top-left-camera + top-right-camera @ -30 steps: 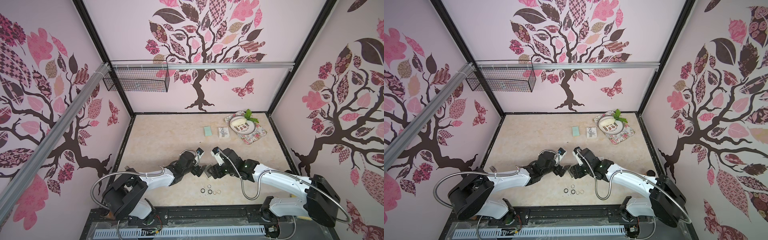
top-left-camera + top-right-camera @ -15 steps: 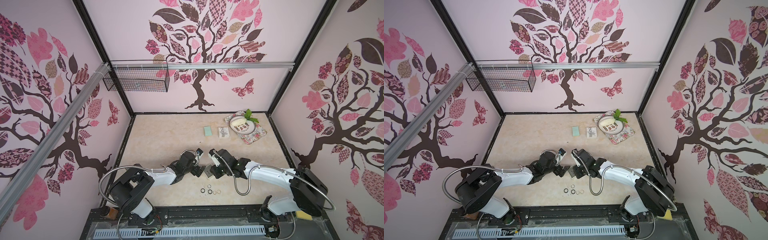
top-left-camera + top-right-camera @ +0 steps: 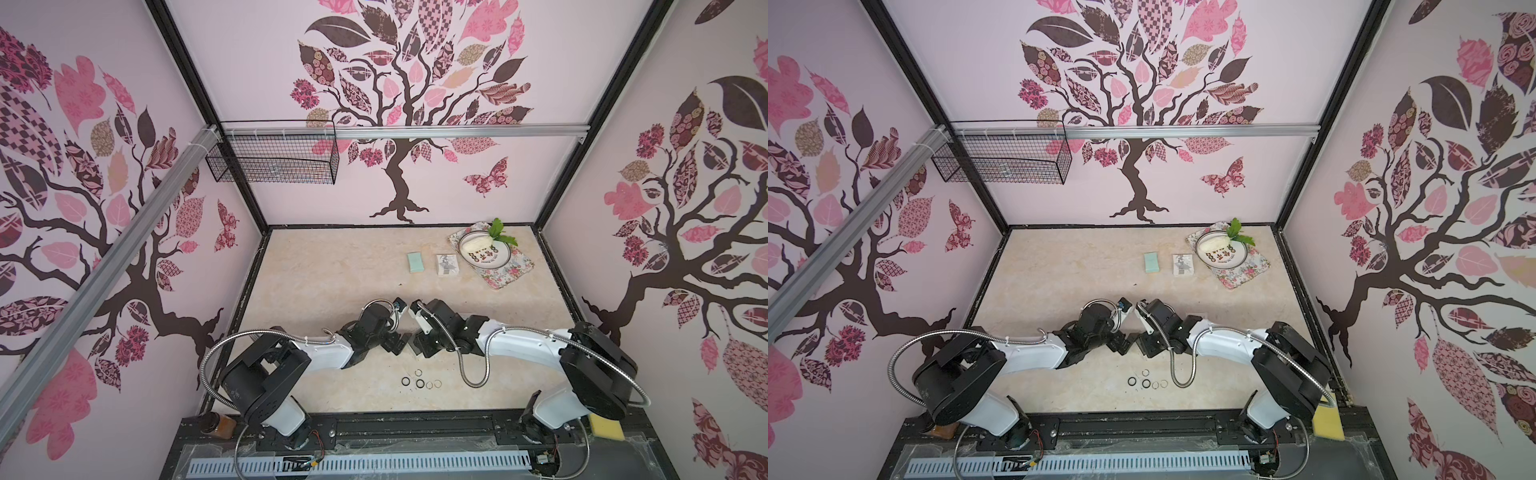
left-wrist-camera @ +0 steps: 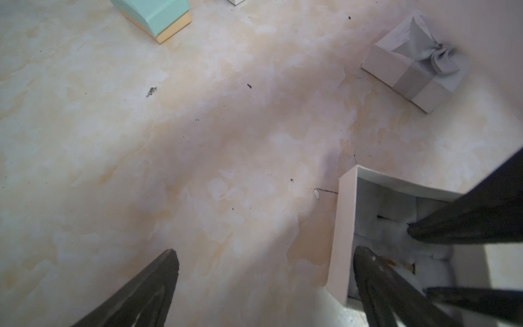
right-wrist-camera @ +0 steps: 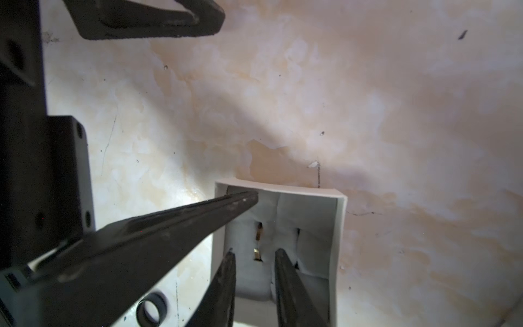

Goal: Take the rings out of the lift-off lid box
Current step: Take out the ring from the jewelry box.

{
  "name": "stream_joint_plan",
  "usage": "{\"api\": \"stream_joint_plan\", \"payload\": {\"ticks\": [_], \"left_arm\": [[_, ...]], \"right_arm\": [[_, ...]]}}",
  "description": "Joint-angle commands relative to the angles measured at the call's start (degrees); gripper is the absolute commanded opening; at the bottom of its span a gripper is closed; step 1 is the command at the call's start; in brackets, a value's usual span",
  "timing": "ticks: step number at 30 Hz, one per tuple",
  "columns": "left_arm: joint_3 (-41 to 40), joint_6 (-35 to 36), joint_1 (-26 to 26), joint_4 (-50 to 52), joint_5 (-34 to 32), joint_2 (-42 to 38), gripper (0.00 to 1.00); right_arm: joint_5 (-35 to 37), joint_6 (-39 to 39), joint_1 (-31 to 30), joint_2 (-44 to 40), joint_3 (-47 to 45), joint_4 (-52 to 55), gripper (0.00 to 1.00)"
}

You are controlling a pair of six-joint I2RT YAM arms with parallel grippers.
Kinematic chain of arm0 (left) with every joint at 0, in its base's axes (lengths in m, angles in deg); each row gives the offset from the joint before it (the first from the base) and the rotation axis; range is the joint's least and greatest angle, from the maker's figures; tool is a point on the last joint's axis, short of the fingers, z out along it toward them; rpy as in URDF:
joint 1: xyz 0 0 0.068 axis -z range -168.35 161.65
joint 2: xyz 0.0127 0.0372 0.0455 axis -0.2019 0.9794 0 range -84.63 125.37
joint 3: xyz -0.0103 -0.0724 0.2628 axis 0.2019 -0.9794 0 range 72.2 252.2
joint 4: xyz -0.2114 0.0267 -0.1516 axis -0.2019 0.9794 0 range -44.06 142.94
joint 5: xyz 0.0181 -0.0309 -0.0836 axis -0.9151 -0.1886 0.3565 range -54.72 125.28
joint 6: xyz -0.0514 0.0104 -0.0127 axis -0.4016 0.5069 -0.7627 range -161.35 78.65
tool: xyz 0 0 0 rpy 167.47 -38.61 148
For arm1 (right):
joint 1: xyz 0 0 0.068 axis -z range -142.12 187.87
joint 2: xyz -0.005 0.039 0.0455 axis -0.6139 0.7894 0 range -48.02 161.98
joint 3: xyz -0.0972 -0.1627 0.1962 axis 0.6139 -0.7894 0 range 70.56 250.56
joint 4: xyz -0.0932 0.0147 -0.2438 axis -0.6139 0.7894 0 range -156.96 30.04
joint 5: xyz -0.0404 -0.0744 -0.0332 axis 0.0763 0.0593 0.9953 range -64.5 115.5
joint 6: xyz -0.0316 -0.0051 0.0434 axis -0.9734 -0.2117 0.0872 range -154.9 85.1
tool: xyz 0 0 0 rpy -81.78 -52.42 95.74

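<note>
Step in hand: pulling the final ring. Lid [image 4: 416,65] is off and lies behind the box, to the right.

Five rings [image 3: 420,383] lie on the table [image 3: 332,291], in a loose row near the front edge, centre, just nearer than my grippers. In both top views I count two black and three pale. One black one also shows in the right wrist view, near the box's outer wall.

Box [image 5: 283,189] sits at table centre, under both my grippers and mostly hidden from above. One gold ring [image 5: 258,237] stands on edge in a slot of the grey cushion [image 5: 308,235]. I see no other ring in the box.

My left gripper [image 4: 267,257] is spread wide. One finger tip rests at the box's left wall, seemingly just inside it; the other is well out over bare table. I judge it is bracing the box, not gripping anything.

My right gripper [image 5: 254,253] is down inside the box, jaws narrowly apart, one on each side of the gold ring. I see a gap on both sides, so no pinch yet.

Next move calls for:
- bringing the right jaws together squarely on the band
- a straight lift out of the slot
- a firm left brace, as the cushion may cling and drag the light box up

Risk: the thin band could slip sideways or sink deeper.
</note>
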Motion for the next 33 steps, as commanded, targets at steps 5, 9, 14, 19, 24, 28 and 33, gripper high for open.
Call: {"api": "stream_joint_plan", "payload": {"ticks": [5,9,14,19,24,28,33], "left_arm": [[0.3,0.0,-0.3,-1.6,1.0,0.5,0.98],[0.3,0.1,-0.4,-1.5,1.2,0.2,0.98],[0.3,0.2,-0.3,-1.6,1.3,0.2,0.98],[0.1,0.2,-0.3,-1.6,2.0,0.1,0.98],[-0.1,0.2,-0.3,-1.6,3.4,0.3,0.98],[0.0,0.0,-0.3,-1.6,4.1,0.7,0.98],[0.3,0.0,-0.3,-1.5,5.1,1.4,0.98]], "right_arm": [[0.3,-0.1,-0.7,2.9,1.8,-0.1,0.27],[0.4,0.0,-0.7,4.0,2.0,-0.3,0.26],[0.5,0.2,-0.7,5.2,2.4,-0.7,0.22],[0.6,0.5,-0.7,6.2,2.5,-1.0,0.15],[0.6,0.6,-0.8,6.5,2.4,-1.0,0.05],[0.6,0.6,-0.7,6.2,2.3,-1.0,0.00],[0.6,0.7,-0.7,5.3,2.0,-1.0,0.00]]}}
